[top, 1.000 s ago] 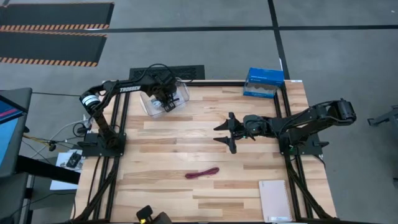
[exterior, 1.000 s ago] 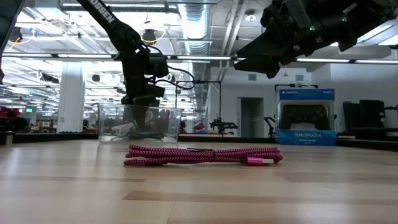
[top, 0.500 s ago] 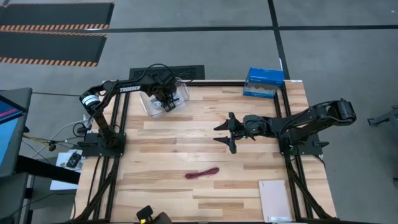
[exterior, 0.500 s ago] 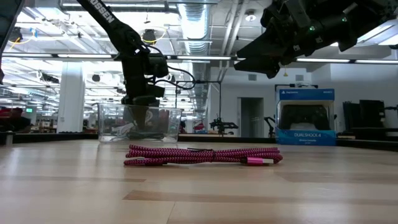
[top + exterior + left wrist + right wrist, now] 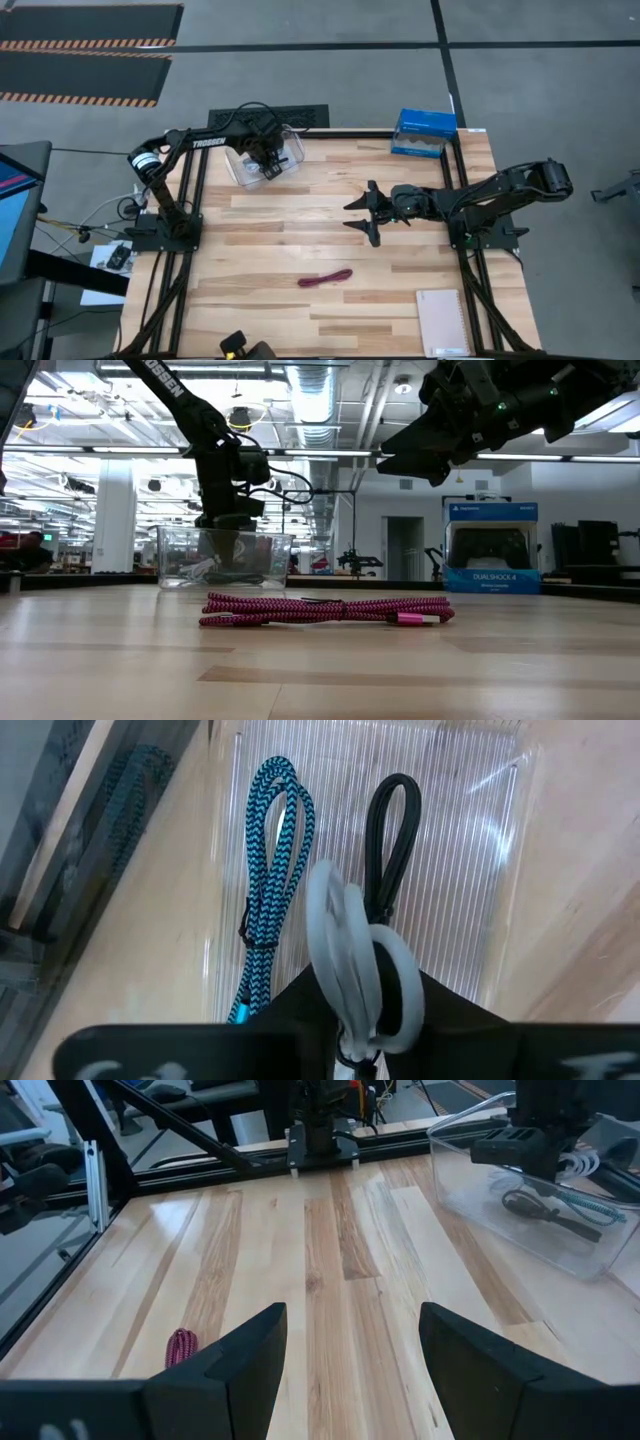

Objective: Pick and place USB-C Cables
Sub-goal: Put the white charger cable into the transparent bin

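Release step, by the look of it. Upper left of the high view: left gripper (image 5: 268,160) over bin (image 5: 240,172), pinching white cable (image 5: 350,960), loop hanging above blue cable (image 5: 275,850) and black cable (image 5: 392,830) already lying on the bin floor. Best lowered well inside the walls before letting go, to keep the springy loop from catching the rim or hopping out. Worth aiming for the free strip between the two cables below.

Lower centre: red cable (image 5: 325,277) on bare wood, well apart from both arms, not yet fetched.

Right of centre: right gripper (image 5: 362,212), spread wide, hovering above the table, pointing left. Nearest to the red cable, so probably the one to fetch it, closing across the middle of the bundle rather than on a plug end.

Writing: "TROSSEN" in white along left arm (image 5: 209,143), upper left. On blue box (image 5: 490,548), right side of the low view, "DUALSHOCK 4" under a PlayStation mark.
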You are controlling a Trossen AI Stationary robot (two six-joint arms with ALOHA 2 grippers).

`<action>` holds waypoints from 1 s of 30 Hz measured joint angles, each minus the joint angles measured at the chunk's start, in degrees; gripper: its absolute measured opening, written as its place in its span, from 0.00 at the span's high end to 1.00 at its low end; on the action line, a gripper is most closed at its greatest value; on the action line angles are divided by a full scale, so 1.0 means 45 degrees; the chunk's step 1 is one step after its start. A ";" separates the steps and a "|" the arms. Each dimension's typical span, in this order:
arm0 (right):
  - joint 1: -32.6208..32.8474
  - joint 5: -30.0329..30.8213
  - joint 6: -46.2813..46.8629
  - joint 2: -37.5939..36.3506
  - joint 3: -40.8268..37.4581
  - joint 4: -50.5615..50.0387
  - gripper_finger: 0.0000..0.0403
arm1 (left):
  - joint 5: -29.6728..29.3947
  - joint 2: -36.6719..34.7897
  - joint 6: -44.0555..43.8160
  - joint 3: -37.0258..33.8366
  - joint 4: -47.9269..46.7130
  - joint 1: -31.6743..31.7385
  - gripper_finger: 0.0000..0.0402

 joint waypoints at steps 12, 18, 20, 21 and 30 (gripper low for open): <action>0.0000 0.0000 0.0000 0.0000 0.0000 0.0000 0.37 | 0.0001 0.0000 -0.0001 -0.0005 -0.0010 0.0000 0.76; 0.0001 0.0000 0.0000 0.0000 0.0000 -0.0005 0.37 | -0.0019 0.0000 -0.0047 -0.0004 -0.0021 0.0000 0.74; 0.0000 -0.0005 0.0000 0.0000 0.0000 -0.0005 0.37 | -0.0051 0.0011 -0.0064 0.0050 -0.0092 0.0000 0.74; 0.0000 -0.0005 0.0000 0.0000 0.0000 -0.0005 0.37 | -0.0063 0.0025 -0.0064 0.0113 -0.0166 0.0000 0.74; 0.0002 -0.0015 0.0121 0.0000 0.0000 -0.0009 0.37 | -0.0625 0.0087 -0.0307 0.0882 -0.0519 -0.0004 0.74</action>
